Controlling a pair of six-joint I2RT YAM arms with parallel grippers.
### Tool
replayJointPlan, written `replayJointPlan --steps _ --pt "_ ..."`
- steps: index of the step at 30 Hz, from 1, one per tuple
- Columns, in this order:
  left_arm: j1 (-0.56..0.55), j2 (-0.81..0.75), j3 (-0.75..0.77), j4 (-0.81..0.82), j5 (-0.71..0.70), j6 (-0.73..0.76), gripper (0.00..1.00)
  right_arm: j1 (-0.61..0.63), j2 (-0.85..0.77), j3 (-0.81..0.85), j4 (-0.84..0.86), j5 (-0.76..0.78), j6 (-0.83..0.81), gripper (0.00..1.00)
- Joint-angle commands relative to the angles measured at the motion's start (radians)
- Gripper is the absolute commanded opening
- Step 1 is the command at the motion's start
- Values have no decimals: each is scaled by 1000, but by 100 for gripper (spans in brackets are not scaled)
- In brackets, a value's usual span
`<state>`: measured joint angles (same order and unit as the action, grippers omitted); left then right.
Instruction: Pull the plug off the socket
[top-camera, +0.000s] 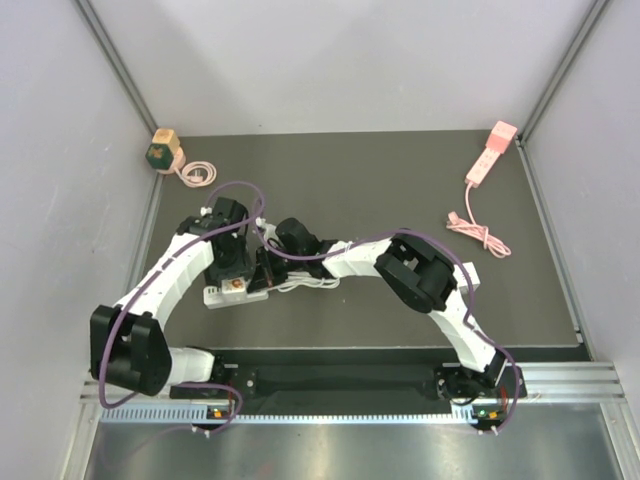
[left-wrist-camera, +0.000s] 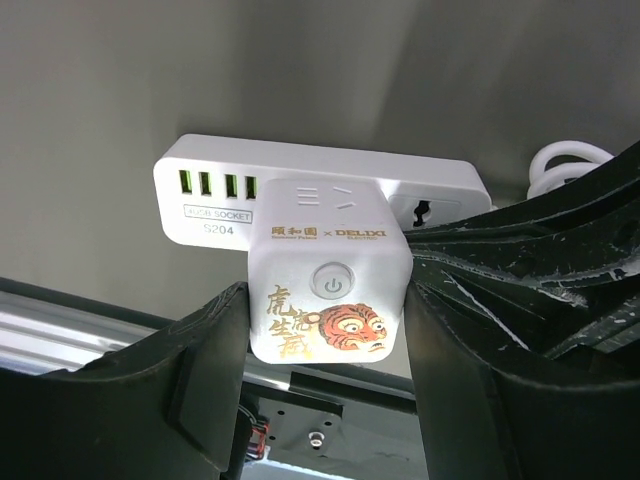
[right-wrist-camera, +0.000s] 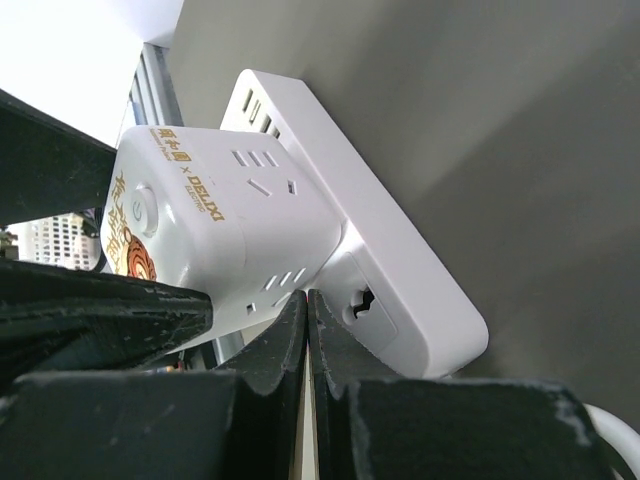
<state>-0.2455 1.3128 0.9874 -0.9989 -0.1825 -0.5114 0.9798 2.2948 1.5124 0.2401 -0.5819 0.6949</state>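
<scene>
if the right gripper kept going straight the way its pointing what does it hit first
The white power strip. The shut right gripper points at its socket face just beside the cube plug, and its tips look on or almost on it, though depth is unclear.

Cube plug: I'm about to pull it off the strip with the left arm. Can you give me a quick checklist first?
1. Grip: the left gripper flanks the cube plug, with a finger against each side: ok.
2. Seating: the cube plug sits fully in the power strip, not yet lifted: ok.
3. Brace position: the right gripper is shut, its tips at the power strip right beside the cube plug: ok.
4. Brace force: whether the right gripper really presses the strip down: cannot tell.
5. Snag: whether the white cable is clear of the arms: cannot tell, only a loop shows.
</scene>
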Motion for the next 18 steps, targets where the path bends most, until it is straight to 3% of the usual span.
replayJointPlan --steps 1,11,14,17,18 --pt "-58 26 5 -72 5 -59 63 -26 40 -11 -168 166 -87 0" --pt "-63 37 -21 -70 -38 -72 70 -26 41 -20 -153 152 -83 0" --pt "-63 46 -32 -69 -40 -79 61 -27 48 -20 -148 157 -74 0" --pt "-60 36 -27 -72 -48 -78 44 -30 52 -24 -137 159 -69 0" --pt "-58 34 -29 -78 -49 -81 31 -32 54 -29 -131 157 -57 0"
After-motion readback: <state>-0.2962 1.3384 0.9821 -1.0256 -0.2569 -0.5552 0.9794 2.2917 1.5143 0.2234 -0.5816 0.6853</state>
